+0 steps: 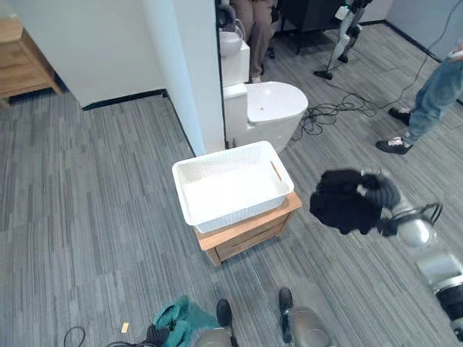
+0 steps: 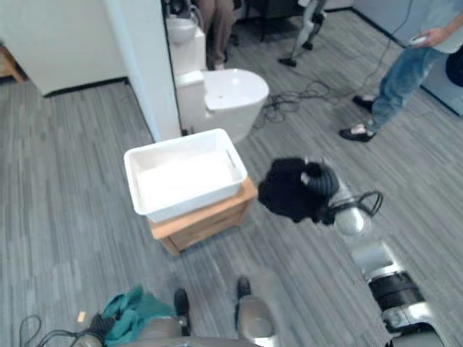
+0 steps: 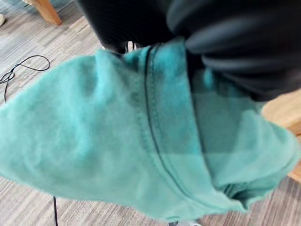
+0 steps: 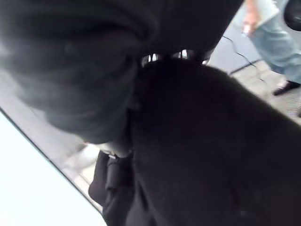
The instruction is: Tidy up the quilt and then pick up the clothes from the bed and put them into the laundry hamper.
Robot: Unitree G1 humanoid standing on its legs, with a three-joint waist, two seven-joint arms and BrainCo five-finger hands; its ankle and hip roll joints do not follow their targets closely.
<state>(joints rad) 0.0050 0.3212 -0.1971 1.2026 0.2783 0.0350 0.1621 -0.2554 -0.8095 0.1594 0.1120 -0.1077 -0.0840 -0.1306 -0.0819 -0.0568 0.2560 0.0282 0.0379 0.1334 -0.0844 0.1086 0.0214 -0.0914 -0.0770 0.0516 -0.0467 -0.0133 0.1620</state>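
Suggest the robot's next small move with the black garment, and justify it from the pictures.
Probably swing the right hand left until the black garment hangs over the white hamper, then let go. The garment is now beside the hamper, above the floor, and the hamper looks empty.

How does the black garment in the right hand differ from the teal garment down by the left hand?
The black garment is dark and hangs bunched in the air to the right of the white plastic hamper, gripped by the right hand. The teal garment is bright green-blue and sits low, in front of the hamper, at the left hand. Both are crumpled soft cloth, neither yet in the hamper.
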